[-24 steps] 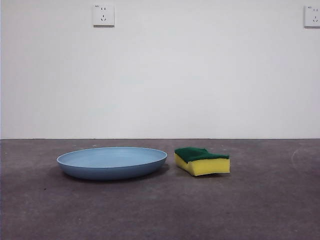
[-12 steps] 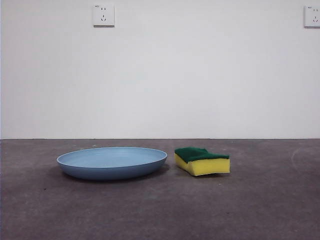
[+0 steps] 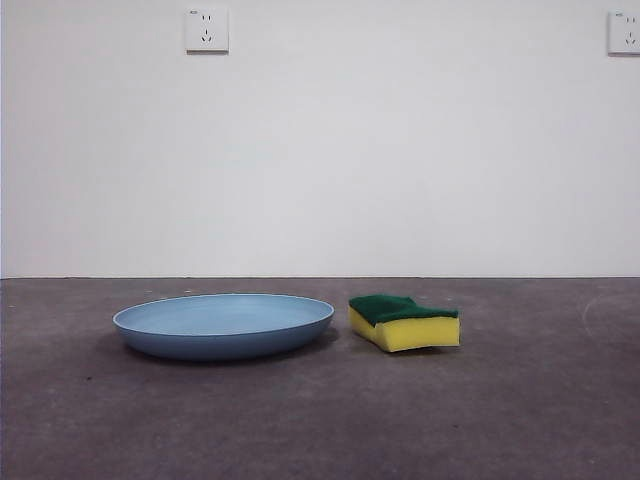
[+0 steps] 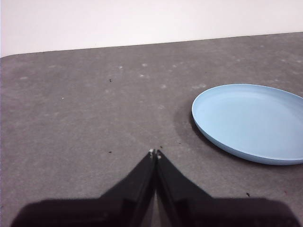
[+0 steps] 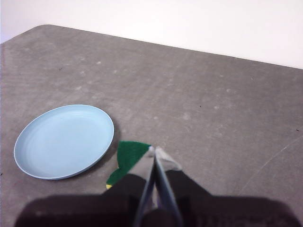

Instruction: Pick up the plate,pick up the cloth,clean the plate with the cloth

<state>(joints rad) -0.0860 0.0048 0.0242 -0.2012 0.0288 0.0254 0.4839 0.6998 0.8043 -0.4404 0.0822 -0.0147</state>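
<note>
Both grippers, the left gripper [image 4: 155, 153] and the right gripper [image 5: 155, 150], hang closed and empty, since the light-blue plate [image 3: 224, 325] and the sponge [image 3: 405, 322] lie just beside each other on the grey table [image 3: 520, 400], not yet picked up.

Smooth matt plate [image 3: 223, 325]; foam sponge [image 3: 405, 322] (coarse green top).

No readable text, labels, brands, numbers or signs anywhere, tiny marks on white wall sockets [image 3: 207, 30] too small to read

Grey table [image 3: 300, 420], white wall [image 3: 320, 150], two wall sockets [image 3: 207, 30].
</note>
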